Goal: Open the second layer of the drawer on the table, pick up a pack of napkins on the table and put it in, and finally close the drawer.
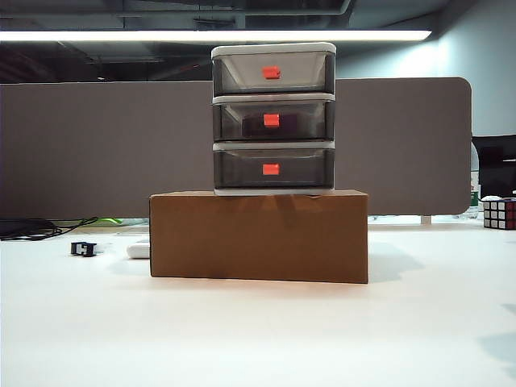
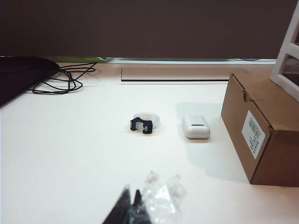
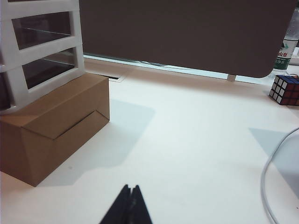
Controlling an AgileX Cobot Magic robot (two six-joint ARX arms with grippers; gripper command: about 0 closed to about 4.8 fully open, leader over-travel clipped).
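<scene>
Standing shut on the cardboard box (image 1: pixel 259 235), the drawer (image 1: pixel 273 118); left gripper (image 2: pixel 130 205) closed on a clear plastic bag, right gripper (image 3: pixel 129 204) jaws pressed together.

An office: grey desk partition (image 1: pixel 97 145), ceiling strip light (image 1: pixel 218 35), white table (image 1: pixel 258 339).

Little can be read. A white sticker (image 2: pixel 253 134) on the end face of the brown cardboard box (image 2: pixel 261 130) carries a small barcode and lines of print too fine to make out. At the far right edge of the table (image 3: pixel 196 140), behind the Rubik's cube (image 3: pixel 286 89), a bottle (image 3: pixel 286 49) wears a green-and-white label with dark Chinese characters, too small to read with certainty. No other text, brand or number shows.
</scene>
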